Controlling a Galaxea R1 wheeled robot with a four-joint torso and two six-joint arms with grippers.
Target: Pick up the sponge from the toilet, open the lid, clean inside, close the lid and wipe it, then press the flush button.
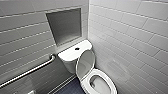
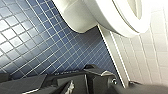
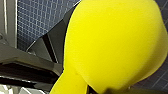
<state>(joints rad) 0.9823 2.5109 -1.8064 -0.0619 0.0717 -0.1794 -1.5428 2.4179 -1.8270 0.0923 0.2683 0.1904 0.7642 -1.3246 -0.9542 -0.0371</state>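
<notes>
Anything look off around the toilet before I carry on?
Nothing stands out. The lid stands open in front of the tank, the seat ring lies flat on the toilet, the flush button sits in place, and the blue floor tiles show no spill. The sponge looks whole.

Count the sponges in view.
1. The sponge is held over the blue floor, seen in the right wrist view; others may be hidden.

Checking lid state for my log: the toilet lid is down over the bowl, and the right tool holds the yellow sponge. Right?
No: the head view shows the lid raised, not down over the bowl; the sponge part stands.
</notes>
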